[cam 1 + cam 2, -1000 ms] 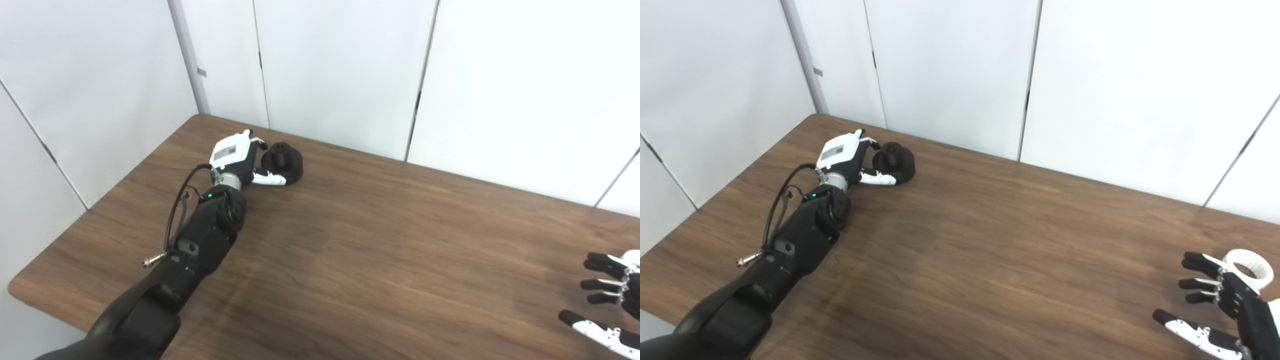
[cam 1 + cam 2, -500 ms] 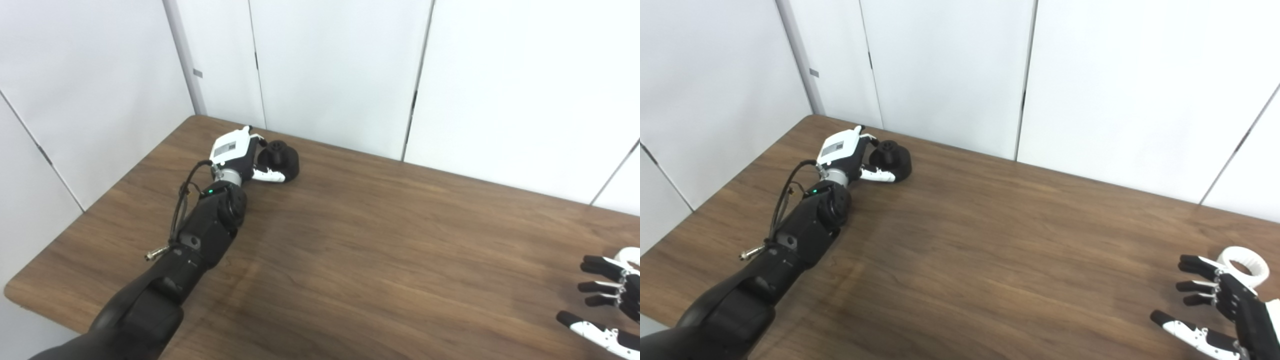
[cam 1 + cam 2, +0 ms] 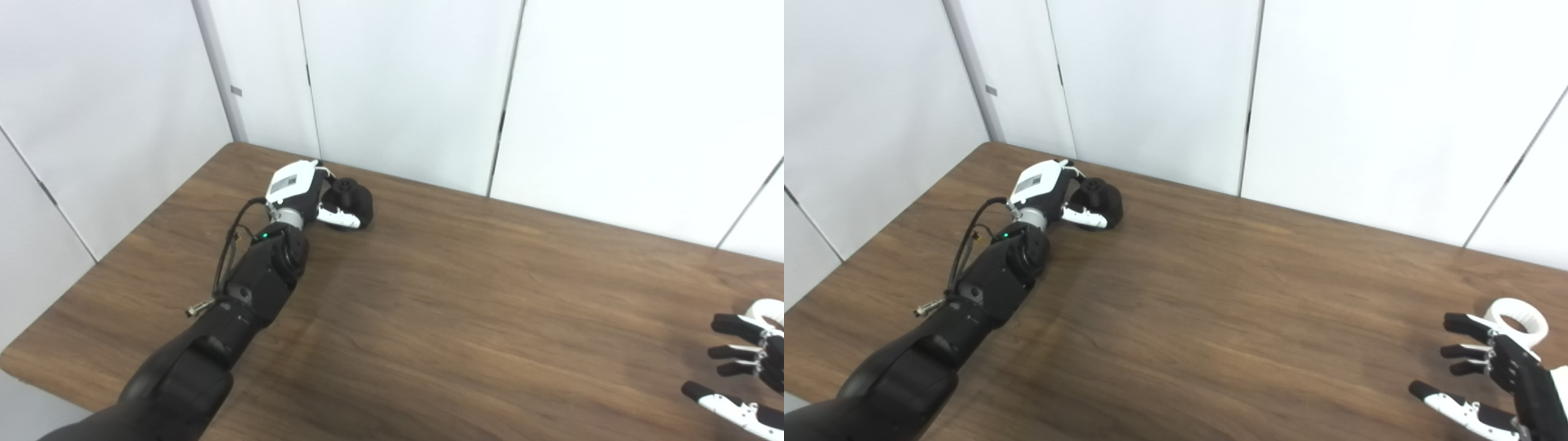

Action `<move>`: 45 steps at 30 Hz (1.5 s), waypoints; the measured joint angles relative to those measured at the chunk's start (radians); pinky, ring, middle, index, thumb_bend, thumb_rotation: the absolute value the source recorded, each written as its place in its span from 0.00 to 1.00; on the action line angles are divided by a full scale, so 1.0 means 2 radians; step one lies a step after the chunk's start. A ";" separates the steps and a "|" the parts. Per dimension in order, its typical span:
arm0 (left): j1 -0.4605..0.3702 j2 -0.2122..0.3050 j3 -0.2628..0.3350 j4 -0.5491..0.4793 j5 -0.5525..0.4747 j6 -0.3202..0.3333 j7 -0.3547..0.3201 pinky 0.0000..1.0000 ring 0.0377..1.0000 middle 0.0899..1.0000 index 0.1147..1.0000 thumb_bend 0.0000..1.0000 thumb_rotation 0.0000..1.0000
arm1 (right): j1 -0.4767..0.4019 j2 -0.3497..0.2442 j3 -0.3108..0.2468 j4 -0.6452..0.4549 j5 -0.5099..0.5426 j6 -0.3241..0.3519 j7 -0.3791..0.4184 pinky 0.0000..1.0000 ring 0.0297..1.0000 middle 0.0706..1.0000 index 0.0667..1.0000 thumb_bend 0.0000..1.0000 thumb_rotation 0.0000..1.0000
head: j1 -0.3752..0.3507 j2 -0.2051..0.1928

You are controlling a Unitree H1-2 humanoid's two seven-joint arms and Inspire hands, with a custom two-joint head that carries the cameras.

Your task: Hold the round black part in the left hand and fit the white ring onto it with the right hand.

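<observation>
Right hand (image 3: 1497,383) is cut by the bottom-right frame edge, palm and wrist mostly out. White ring (image 3: 768,308) is clipped by the right edge in the left eye view. Left hand (image 3: 306,196) hides the near side of the round black part (image 3: 353,196); finger contact unclear.

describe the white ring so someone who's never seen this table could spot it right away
Start at the brown wooden table and follow it to its right end. There the white ring lies flat, just beyond the spread fingers of the right robot hand. It is the only white, open-centred thing lying on the wood.
</observation>
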State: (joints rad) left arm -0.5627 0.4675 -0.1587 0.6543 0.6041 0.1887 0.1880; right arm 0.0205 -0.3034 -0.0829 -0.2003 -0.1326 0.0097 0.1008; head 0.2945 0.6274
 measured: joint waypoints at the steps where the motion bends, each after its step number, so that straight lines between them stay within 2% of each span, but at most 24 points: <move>1: 0.000 0.000 0.000 0.000 -0.004 -0.004 0.001 0.94 0.99 0.89 0.46 0.94 0.25 | 0.000 -0.002 0.000 0.000 0.000 0.000 0.000 0.53 0.61 0.72 0.70 0.69 0.10 | 0.001 0.000; 2: 0.000 0.000 0.000 0.001 -0.005 -0.006 0.002 0.94 0.98 0.88 0.44 0.94 0.24 | 0.000 -0.004 0.000 0.000 0.002 0.000 0.000 0.53 0.61 0.73 0.70 0.69 0.10 | 0.001 0.000; 3: 0.000 0.000 0.000 0.002 -0.006 -0.007 0.003 0.96 0.98 0.87 0.43 0.74 0.16 | 0.000 -0.006 0.000 0.000 0.003 0.000 0.001 0.53 0.61 0.73 0.70 0.69 0.10 | 0.002 0.000; 4: 0.000 0.000 0.000 0.004 -0.007 -0.009 0.004 0.96 0.98 0.87 0.42 0.63 0.12 | 0.000 -0.008 -0.001 0.000 0.004 0.000 0.001 0.53 0.61 0.73 0.70 0.69 0.09 | 0.002 0.000; 5: 0.000 -0.001 0.000 0.006 -0.009 -0.011 0.006 0.96 0.97 0.86 0.42 0.57 0.09 | 0.000 -0.009 -0.001 0.000 0.005 0.000 0.001 0.53 0.62 0.73 0.70 0.69 0.09 | 0.002 0.000; 7: 0.000 0.000 0.000 0.010 -0.012 -0.018 0.009 0.96 0.97 0.85 0.41 0.53 0.07 | 0.000 -0.010 -0.001 0.000 0.005 0.000 0.001 0.54 0.62 0.73 0.70 0.69 0.07 | 0.002 0.002; 11: 0.000 0.000 0.001 0.013 -0.015 -0.023 0.012 0.98 0.97 0.85 0.41 0.53 0.07 | 0.000 -0.010 -0.001 0.000 0.005 0.000 0.001 0.53 0.61 0.73 0.71 0.69 0.07 | 0.004 0.002; 17: 0.004 0.001 0.001 0.009 -0.027 -0.033 0.006 0.95 0.97 0.86 0.42 0.53 0.06 | 0.000 -0.010 0.000 0.000 0.005 0.002 0.001 0.54 0.61 0.72 0.71 0.69 0.08 | 0.002 0.002; 20: 0.015 0.004 -0.003 -0.005 -0.031 -0.054 -0.001 0.89 0.95 0.86 0.42 0.52 0.07 | 0.000 -0.010 0.001 0.000 0.005 0.005 0.001 0.54 0.61 0.72 0.70 0.69 0.09 | 0.003 0.002; 21: 0.017 0.005 -0.005 -0.007 -0.032 -0.061 -0.005 0.91 0.96 0.87 0.42 0.52 0.07 | 0.000 -0.010 0.001 0.000 0.005 0.005 0.001 0.54 0.61 0.72 0.70 0.69 0.09 | 0.004 0.002; 32: 0.043 0.018 -0.035 -0.072 -0.067 -0.137 -0.102 0.91 0.98 0.90 0.42 0.52 0.07 | -0.001 -0.011 0.001 0.000 0.005 0.005 0.001 0.55 0.63 0.73 0.71 0.69 0.14 | 0.002 0.006; 36: 0.050 0.017 -0.047 -0.072 -0.073 -0.188 -0.109 0.86 0.95 0.88 0.42 0.52 0.07 | -0.002 -0.012 0.002 0.000 0.005 0.005 0.001 0.54 0.62 0.73 0.71 0.68 0.13 | 0.000 0.009; 38: 0.055 0.012 -0.052 -0.072 -0.073 -0.212 -0.107 0.87 0.96 0.88 0.42 0.52 0.07 | -0.002 -0.012 0.002 0.000 0.004 0.005 0.001 0.54 0.62 0.73 0.71 0.69 0.13 | 0.000 0.009; 45: 0.068 -0.010 -0.072 -0.096 -0.074 -0.242 -0.109 0.92 1.00 0.90 0.42 0.52 0.07 | -0.002 -0.012 0.002 -0.001 0.005 0.006 0.001 0.53 0.62 0.73 0.70 0.69 0.12 | -0.003 0.012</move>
State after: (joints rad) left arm -0.4262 0.4482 -0.3030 0.4616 0.4560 -0.2954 -0.0294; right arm 0.0172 -0.3279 -0.0798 -0.2013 -0.1232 0.0217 0.1034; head 0.2884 0.6519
